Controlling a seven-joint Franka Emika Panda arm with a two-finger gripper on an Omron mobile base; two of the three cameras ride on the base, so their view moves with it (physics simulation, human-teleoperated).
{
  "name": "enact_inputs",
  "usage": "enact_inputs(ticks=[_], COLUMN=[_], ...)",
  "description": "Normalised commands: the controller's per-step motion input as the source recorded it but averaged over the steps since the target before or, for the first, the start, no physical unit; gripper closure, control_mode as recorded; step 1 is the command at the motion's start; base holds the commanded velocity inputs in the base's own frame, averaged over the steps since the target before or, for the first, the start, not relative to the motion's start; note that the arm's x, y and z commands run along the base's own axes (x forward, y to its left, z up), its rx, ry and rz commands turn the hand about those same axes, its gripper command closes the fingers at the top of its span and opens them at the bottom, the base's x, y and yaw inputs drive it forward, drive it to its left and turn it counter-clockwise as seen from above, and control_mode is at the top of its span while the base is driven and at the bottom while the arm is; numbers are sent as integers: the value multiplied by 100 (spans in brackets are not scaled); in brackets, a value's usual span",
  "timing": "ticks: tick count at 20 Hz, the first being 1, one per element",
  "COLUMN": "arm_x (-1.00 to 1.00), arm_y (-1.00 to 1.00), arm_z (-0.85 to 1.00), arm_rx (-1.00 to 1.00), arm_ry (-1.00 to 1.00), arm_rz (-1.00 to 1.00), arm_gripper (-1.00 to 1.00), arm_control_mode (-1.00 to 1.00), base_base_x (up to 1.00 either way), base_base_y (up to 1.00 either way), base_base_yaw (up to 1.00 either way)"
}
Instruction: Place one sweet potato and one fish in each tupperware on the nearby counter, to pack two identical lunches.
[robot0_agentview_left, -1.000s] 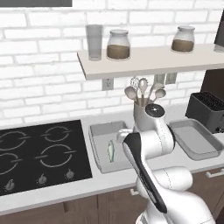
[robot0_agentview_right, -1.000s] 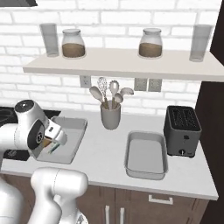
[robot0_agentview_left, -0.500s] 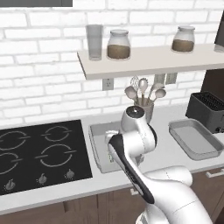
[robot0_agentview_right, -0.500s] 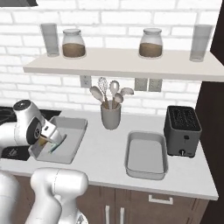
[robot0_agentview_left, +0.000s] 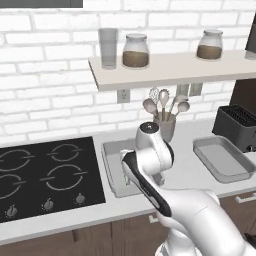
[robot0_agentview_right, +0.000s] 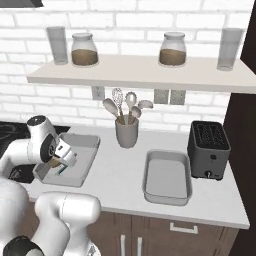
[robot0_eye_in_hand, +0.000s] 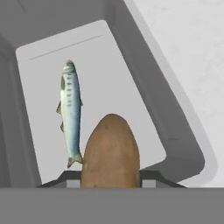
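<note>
the hand (robot0_eye_in_hand: 111, 186) grips a sweet potato (robot0_eye_in_hand: 111, 151) over the tupperware (robot0_eye_in_hand: 175, 131); released here, it might land on the fish (robot0_eye_in_hand: 71, 111) just beside it.

fish (robot0_eye_in_hand: 70, 111): silver-blue, darker back | sweet potato (robot0_eye_in_hand: 111, 151): brown | tupperware (robot0_eye_in_hand: 175, 131): pale grey | toaster (robot0_agentview_right: 209, 149): seemingly black

place: kitchen | cues: stovetop (robot0_agentview_left: 47, 172), toaster (robot0_agentview_right: 209, 148) (black), utensil crock (robot0_agentview_right: 126, 131)

Base cams look fwd/down from behind arm, L & R, sharing counter (robot0_agentview_left: 185, 167); hand cam close above tupperware (robot0_eye_in_hand: 170, 109).
</note>
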Motion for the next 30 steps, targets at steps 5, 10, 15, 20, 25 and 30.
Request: enact_inputs(ticks=[5,10,15,20,25,30], arm_x=[54,55,28,35,35,11], arm_y=[0,0,8,18,7,-7], arm_z=[-27,-27,-34,-13,-20,-25], arm_rx=[0,0,-2,-4,-4,-1], arm_ry=[0,2,5,2,0,0], arm_rz=[-2,-2,-3,-7,-8,-3], arm_gripper=[100,100,100,100,-100,-100], arm_control_mode=[-100,-100,-100,-100,-100,-100], base_base_x=[0,0,0,0,0,0], base_base_y=[0,0,0,0,0,0], base_base_yaw=[0,0,0,0,0,0])
